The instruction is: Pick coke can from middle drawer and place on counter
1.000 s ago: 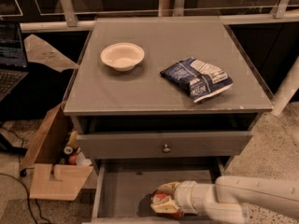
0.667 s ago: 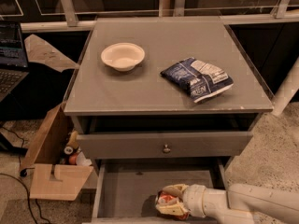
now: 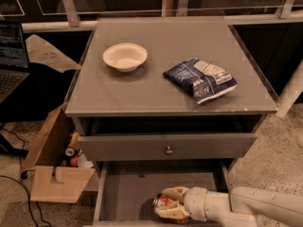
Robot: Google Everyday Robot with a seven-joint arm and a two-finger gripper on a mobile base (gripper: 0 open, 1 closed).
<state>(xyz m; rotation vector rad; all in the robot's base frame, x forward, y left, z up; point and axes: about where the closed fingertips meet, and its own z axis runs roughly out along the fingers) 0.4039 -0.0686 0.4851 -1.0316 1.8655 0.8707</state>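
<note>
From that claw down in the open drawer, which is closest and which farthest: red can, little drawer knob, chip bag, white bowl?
From the gripper, low in the middle drawer:
1. coke can, between its fingers.
2. knob, just above it.
3. chip bag, right on the counter.
4. white bowl, back left, farthest.

The red coke can (image 3: 166, 202) lies on its side, silver end leftward, at the front of the open grey middle drawer (image 3: 135, 193), clasped by the gripper (image 3: 164, 205); the tabletop (image 3: 165, 86) spans above that drawer.
</note>
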